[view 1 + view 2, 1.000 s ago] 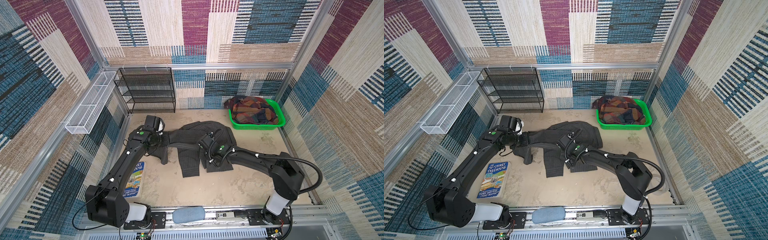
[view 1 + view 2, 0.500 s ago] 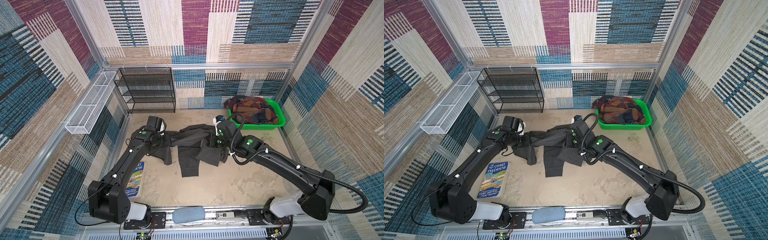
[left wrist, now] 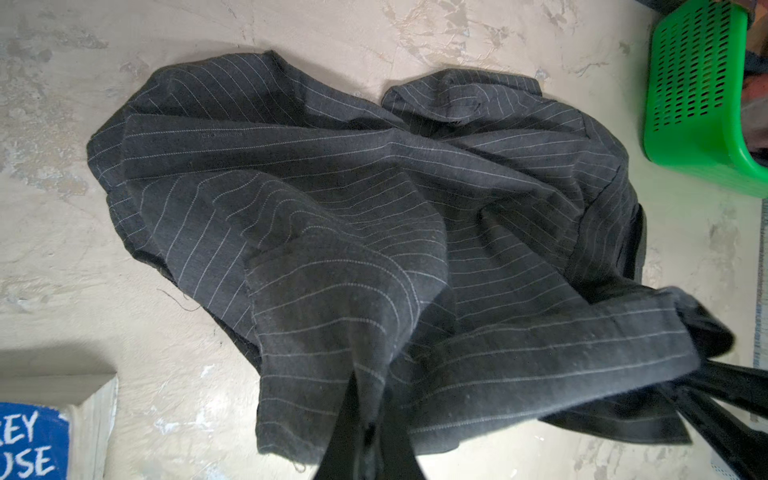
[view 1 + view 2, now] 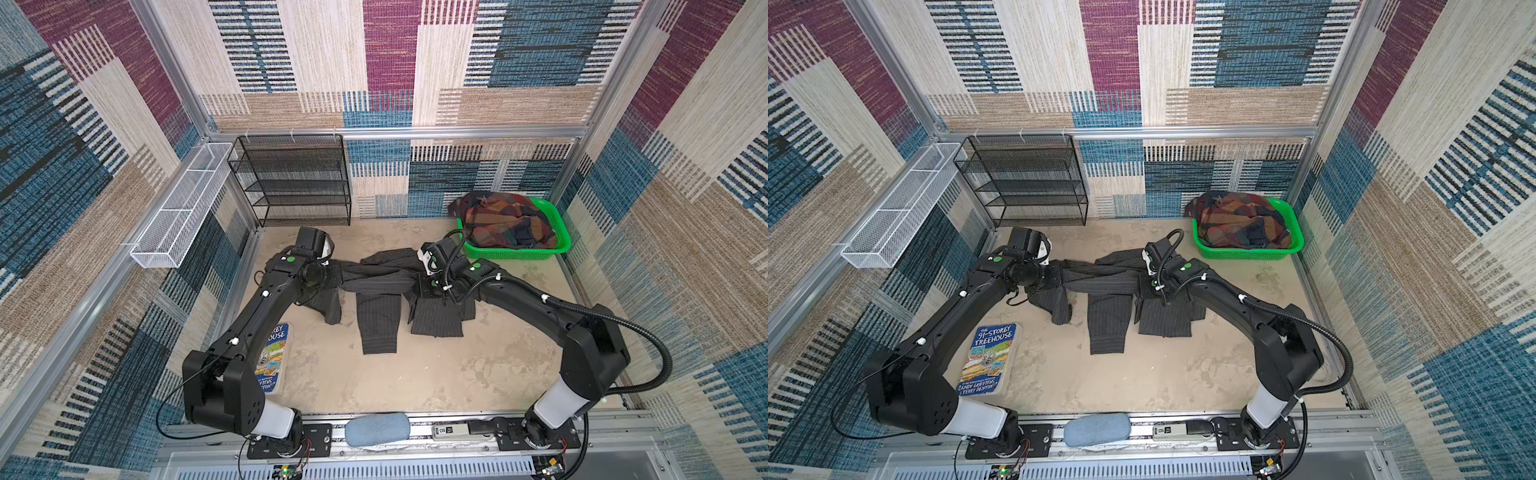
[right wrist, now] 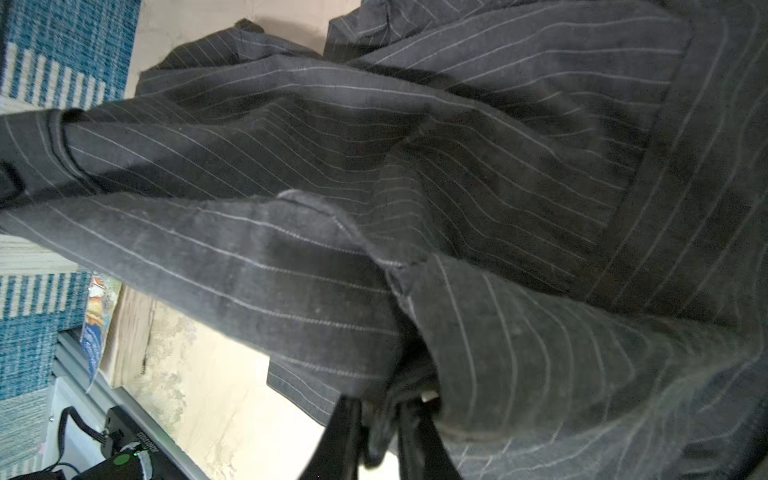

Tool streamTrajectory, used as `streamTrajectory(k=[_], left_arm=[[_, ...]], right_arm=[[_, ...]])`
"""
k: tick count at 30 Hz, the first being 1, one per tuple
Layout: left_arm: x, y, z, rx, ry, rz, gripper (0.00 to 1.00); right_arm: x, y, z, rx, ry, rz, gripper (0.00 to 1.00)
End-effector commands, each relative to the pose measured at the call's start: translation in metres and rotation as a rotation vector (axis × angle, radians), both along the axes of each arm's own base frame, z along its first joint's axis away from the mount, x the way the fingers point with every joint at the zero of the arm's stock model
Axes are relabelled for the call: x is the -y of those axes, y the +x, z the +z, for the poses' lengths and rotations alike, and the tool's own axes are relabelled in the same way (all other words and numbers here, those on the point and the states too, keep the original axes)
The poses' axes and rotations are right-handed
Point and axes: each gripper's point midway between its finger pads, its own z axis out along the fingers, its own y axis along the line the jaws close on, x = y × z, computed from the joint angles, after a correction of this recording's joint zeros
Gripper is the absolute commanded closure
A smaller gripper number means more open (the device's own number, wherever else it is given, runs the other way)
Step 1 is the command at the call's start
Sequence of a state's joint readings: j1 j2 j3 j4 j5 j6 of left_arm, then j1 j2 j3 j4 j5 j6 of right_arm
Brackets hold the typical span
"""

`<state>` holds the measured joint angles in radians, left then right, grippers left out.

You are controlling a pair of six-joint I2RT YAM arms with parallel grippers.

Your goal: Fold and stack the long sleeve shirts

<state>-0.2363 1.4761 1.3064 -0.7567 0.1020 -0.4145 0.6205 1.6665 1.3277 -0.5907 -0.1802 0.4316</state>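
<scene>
1. Clock directions are read on the top views, with 12 at the back wall. The left gripper (image 4: 337, 275) (image 4: 1059, 274) sits at the 9 o'clock end of the grey shirt (image 4: 378, 284) (image 4: 1106, 309). It is clamped on the cloth. In the left wrist view its fingers (image 3: 340, 436) are closed with a fold of shirt pinched between them.
2. The right gripper (image 4: 420, 286) (image 4: 1144, 286) is on the shirt's 3 o'clock side. In the right wrist view, bunched cloth sits between its fingers (image 5: 345, 436), so it grips the shirt too.
3. Between the grippers a band of shirt runs from 9 to 3, pulled straight and lifted off the table (image 4: 415, 374).
4. Three parts trail toward 6. A flap lies under the left gripper, a long flat sleeve lies in the middle, and a broader panel lies below the right gripper.
5. The cloth is dark charcoal with thin pale pinstripes. It is creased, with layers overlapping.
6. The plaid shirt (image 4: 503, 220) (image 4: 1237, 222) is rust, orange and navy. It is heaped in the green basket (image 4: 515, 252) (image 4: 1246, 252) at 2 o'clock, apart from the grey shirt.
7. The table is beige and mottled.
8. A white wire tray (image 4: 183, 208) hangs on the wall at 10.
9. A book (image 4: 988, 357) lies at 8, beside the left arm.
10. A black mesh rack (image 4: 295, 178) stands at 11.
11. A blue-grey pad (image 4: 376, 428) sits on the front rail at 6.
12. The walls are woven patchwork in blue, maroon and tan.
</scene>
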Motion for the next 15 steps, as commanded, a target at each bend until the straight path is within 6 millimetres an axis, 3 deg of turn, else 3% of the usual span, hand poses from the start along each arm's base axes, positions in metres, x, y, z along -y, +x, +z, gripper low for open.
streamTrajectory(k=[1,4,7,10,15], left_arm=[[0.005,0.006,0.005,0.023,0.006,-0.015,1.00],[0.009,0.006,0.004,0.025,0.008,-0.025,1.00],[0.011,0.006,0.003,0.022,0.010,-0.032,1.00],[0.011,0.005,0.001,0.021,0.010,-0.034,1.00],[0.012,0.004,0.000,0.023,0.004,-0.029,1.00]], right_arm=[[0.005,0.003,0.008,0.045,-0.054,-0.013,0.70],[0.005,-0.005,0.017,0.078,-0.130,-0.047,0.64],[-0.012,-0.021,0.021,0.094,-0.170,-0.033,0.60],[-0.030,-0.036,0.013,0.079,-0.197,-0.029,0.55],[-0.045,-0.055,-0.009,0.045,-0.251,-0.098,0.45]])
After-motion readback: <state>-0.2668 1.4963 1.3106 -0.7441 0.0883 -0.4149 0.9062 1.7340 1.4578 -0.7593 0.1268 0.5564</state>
